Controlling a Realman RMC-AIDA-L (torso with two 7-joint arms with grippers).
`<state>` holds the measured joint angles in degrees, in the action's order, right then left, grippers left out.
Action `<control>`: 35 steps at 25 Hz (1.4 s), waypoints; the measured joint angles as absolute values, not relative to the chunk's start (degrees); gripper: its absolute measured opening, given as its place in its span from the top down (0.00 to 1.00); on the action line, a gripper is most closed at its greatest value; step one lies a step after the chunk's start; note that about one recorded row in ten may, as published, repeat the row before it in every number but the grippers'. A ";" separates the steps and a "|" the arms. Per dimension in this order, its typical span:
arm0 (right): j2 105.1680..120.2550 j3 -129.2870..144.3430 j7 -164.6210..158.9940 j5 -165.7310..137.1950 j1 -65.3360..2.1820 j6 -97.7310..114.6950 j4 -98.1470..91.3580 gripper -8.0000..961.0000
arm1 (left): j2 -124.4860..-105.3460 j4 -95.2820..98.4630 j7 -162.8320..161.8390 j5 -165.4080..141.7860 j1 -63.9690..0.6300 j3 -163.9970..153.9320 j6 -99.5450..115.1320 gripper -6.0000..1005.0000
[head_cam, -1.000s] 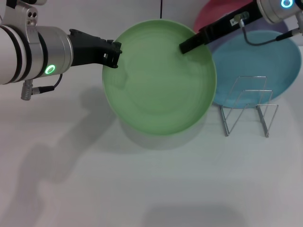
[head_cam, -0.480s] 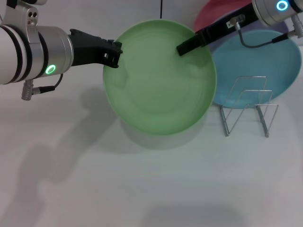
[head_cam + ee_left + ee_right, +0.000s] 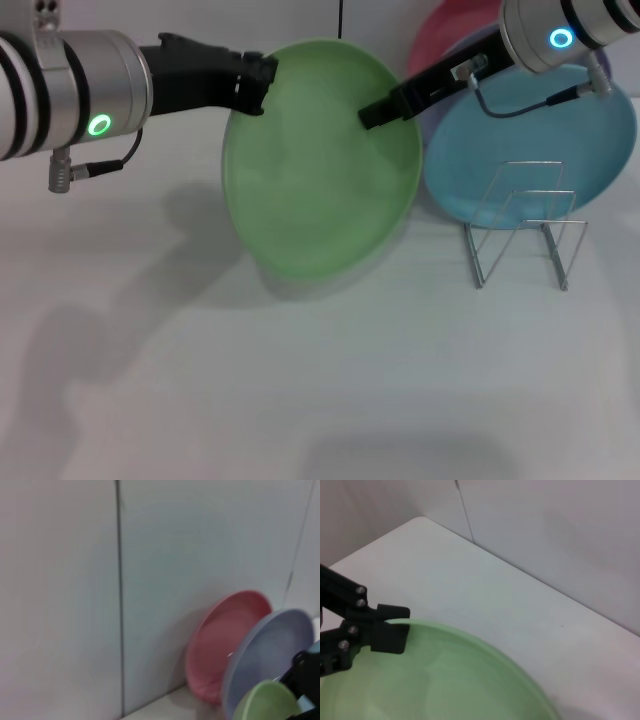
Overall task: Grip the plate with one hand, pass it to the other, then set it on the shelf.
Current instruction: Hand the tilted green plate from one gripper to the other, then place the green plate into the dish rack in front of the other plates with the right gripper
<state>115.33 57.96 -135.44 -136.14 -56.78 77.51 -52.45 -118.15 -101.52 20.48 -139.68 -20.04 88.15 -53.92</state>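
We see the green plate [image 3: 320, 165] lifted off the table [image 3: 320, 380] and tilted, well left of the wire rack [image 3: 525, 225]. The left gripper [image 3: 262, 82] has its fingers clamped on the plate's upper left rim. The right gripper [image 3: 372, 115] touches the upper right part; whether its fingers are closed there, we cannot tell.

four plates in all: one light green plate [image 3: 320, 170], one turquoise-blue plate [image 3: 530, 150], one pink plate [image 3: 220, 640] and one lavender plate [image 3: 272, 650]. one silver wire rack [image 3: 525, 235] stands on the one white worktop [image 3: 320, 400]. two robot arms reach in, each with one black claw: the left claw [image 3: 258, 82] and the right claw [image 3: 372, 113], both at the green plate's rim.
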 joint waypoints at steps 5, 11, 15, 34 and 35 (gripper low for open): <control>116.16 58.17 -136.46 -136.38 -54.83 79.71 -57.24 0.76 | -118.21 -102.05 24.46 -134.43 -18.32 88.84 -51.81 0.92; 116.32 58.37 -137.21 -136.31 -53.34 81.47 -59.86 0.78 | -118.30 -102.19 25.42 -133.62 -18.25 88.48 -51.58 0.83; 116.31 58.38 -137.22 -136.35 -52.73 82.14 -60.81 0.79 | -118.31 -102.28 26.10 -133.24 -18.61 88.49 -51.61 0.77; 115.39 57.61 -135.13 -136.94 -47.47 87.59 -73.31 0.91 | -118.34 -102.92 30.78 -133.32 -15.71 88.59 -45.11 0.22; 115.17 57.37 -134.28 -136.94 -45.80 88.15 -77.88 0.91 | -118.32 -102.92 31.35 -133.32 -14.87 88.40 -43.24 0.22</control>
